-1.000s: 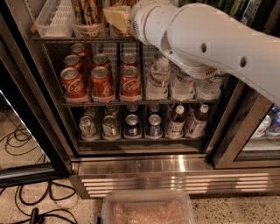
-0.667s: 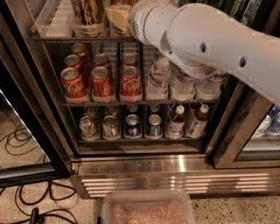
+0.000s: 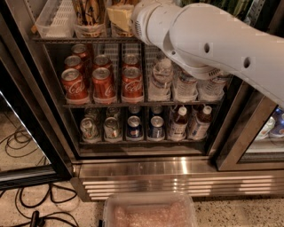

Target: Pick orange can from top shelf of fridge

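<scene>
The orange can [image 3: 88, 11] stands upright in a clear plastic bin on the top shelf [image 3: 53, 40] of the fridge [image 3: 146, 170], its upper part cut off by the top edge of the view. It has not been lifted, so the pick itself is not yet done.

The reach looks largely made. The white arm [image 3: 213, 40] stretches in from the right of the can, and the gripper [image 3: 120, 17], seen as a pale yellowish piece at the arm's tip, sits at shelf height just beside the can on its right. It looks beside the can rather than around it, and I cannot tell whether they touch. Whether the gripper is spread or pressed together cannot be told.

Below the can, red cola cans [image 3: 103, 84] fill the next rack down.

What seems left: line up on the can, close on it, and draw it out of the fridge.
</scene>
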Tool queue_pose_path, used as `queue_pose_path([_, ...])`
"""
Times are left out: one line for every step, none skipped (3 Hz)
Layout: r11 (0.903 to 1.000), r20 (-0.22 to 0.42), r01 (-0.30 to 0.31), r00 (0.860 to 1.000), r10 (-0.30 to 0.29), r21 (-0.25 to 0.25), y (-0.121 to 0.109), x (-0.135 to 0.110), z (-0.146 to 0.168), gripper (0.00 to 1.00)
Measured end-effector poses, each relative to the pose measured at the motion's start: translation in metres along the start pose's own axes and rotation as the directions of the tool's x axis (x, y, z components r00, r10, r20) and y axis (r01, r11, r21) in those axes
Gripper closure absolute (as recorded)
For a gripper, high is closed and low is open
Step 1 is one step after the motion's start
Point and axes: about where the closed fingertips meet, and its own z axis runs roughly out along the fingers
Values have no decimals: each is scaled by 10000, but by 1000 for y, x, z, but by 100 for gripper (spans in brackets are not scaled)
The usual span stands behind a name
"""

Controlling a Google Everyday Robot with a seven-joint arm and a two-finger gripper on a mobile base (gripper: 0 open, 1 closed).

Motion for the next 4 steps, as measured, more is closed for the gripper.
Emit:
queue_pose_path([9996,26,-113,9999,114,-262,6,-4,1,100])
queue_pose_path([9969,286,-406,9987,426,-670,6,-30,-6,100])
queue_pose_path([9941,763,-554,9951,626,-928,-4,-67,-18,100])
queue_pose_path([9861,571,-613,9958,709,-1543,-8,-79,-40,100])
